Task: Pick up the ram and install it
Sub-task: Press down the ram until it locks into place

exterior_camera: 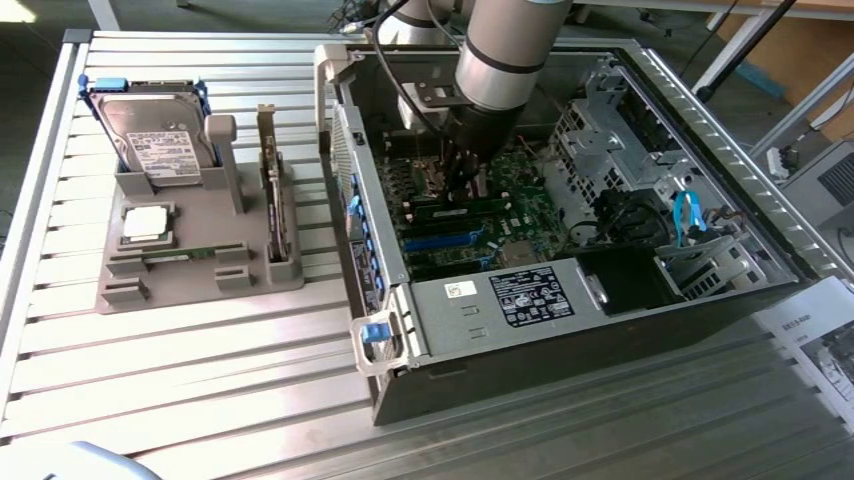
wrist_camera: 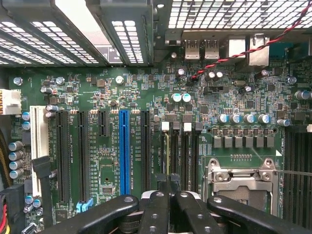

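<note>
Ram (wrist_camera: 167, 153) standing on edge in a motherboard (wrist_camera: 122, 146) memory slot beside the blue slot (wrist_camera: 125, 151), your gripper (wrist_camera: 168, 183) clenched, fingertips pressing its top edge, inside the open computer case (exterior_camera: 694, 110).

A robotics lab or workshop: a slotted aluminium tabletop (exterior_camera: 200, 340) carries an opened computer case (exterior_camera: 587, 330) and a grey parts fixture (exterior_camera: 187, 270).

tool (wrist_camera: 168, 183) tips hiding the ram's (wrist_camera: 167, 151) lower end (slot unclear)
</note>
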Controlling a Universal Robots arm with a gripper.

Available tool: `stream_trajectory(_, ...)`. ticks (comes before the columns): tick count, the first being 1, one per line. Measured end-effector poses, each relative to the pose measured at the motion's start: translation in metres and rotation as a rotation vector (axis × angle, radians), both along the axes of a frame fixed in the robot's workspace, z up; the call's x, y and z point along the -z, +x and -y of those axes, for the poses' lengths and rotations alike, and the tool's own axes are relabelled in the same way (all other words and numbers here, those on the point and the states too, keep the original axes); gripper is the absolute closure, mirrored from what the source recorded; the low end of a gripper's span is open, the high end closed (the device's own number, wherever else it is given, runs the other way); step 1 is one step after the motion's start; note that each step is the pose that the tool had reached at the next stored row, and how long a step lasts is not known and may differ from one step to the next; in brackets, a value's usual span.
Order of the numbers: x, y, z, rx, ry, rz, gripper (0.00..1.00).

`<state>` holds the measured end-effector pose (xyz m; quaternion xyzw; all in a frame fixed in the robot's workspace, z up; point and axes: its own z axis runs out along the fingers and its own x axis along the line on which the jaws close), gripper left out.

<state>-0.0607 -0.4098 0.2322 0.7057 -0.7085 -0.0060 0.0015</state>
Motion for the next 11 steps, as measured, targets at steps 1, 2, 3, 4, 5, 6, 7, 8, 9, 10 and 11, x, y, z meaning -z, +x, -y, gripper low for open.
stream_trajectory(1,-0.0011,0.0,-0.0001,0.0,0.0007,0.0004,0.9)
stream_trajectory(2,-0.0033,0.0,0.0,0.0,-0.0005,-0.0003,0.9)
stream_trajectory(3,-0.0051,0.0,0.0001,0.0,-0.0008,-0.0004,0.9)
stream_trajectory(4,-0.0069,0.0,0.0,0.0,-0.0009,-0.0004,0.9)
stream_trajectory(5,-0.0086,0.0,0.0001,0.0,-0.0011,-0.0004,0.9)
stream_trajectory(6,-0.0103,0.0,0.0001,0.0,-0.0013,-0.0004,0.9)
stream_trajectory(7,-0.0118,0.0,0.0001,0.0,-0.0015,-0.0004,0.9)
stream_trajectory(8,-0.0134,0.0,0.0001,0.0,-0.0018,-0.0004,0.9)
stream_trajectory(9,-0.0149,0.0,0.0001,0.0,-0.002,-0.0005,0.9)
stream_trajectory(10,-0.0161,0.0,0.0001,0.0,-0.0022,-0.0005,0.9)
stream_trajectory(11,-0.0169,0.0,0.0001,0.0,-0.0023,-0.0004,0.9)
